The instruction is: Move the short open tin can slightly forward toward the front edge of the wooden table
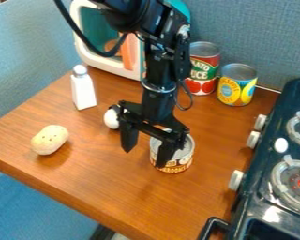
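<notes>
The black gripper [146, 149] hangs over the middle of the wooden table, open, its two fingers spread apart and pointing down. Its right finger stands in front of a short can [182, 156] with a brown and white label, overlapping it in view; I cannot tell if they touch. Behind the left finger lies a white egg-like object [111, 118], partly hidden by the gripper. Farther left are a potato [49, 139] and an upright white shaker bottle [84, 89].
At the back stand a tall tomato can [203, 69] and a yellow-labelled can [237, 85]. A toy microwave [84, 55] is at the back left. The dark stove [259, 197] with white knobs borders the right side. The table's front edge runs diagonally at lower left.
</notes>
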`<state>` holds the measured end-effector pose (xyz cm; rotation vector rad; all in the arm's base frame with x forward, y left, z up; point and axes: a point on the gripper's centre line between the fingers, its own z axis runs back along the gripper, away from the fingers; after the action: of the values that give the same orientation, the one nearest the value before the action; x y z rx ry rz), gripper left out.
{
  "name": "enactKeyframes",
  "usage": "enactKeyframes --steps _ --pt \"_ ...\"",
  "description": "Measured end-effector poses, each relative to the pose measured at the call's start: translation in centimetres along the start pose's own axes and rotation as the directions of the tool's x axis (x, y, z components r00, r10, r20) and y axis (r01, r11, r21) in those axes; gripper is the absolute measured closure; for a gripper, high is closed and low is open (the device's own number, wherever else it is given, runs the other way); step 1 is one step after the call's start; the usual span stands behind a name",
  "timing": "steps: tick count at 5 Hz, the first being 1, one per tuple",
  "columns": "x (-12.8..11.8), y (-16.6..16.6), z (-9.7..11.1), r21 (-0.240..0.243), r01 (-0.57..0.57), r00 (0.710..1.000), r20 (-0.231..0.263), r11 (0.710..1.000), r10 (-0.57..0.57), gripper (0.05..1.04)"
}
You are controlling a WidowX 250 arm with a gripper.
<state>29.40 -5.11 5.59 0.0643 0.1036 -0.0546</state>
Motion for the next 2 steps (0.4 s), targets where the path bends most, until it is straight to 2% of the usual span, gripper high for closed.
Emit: enactKeyframes --steps 1,2 --pt "0.0 0.0 0.0 0.0 0.021 1.0 0.002 1.0 -0.021 0.083" --pt "0.8 0.8 1.7 -0.01 0.005 0.998 0.061 1.0 -0.005 0.083"
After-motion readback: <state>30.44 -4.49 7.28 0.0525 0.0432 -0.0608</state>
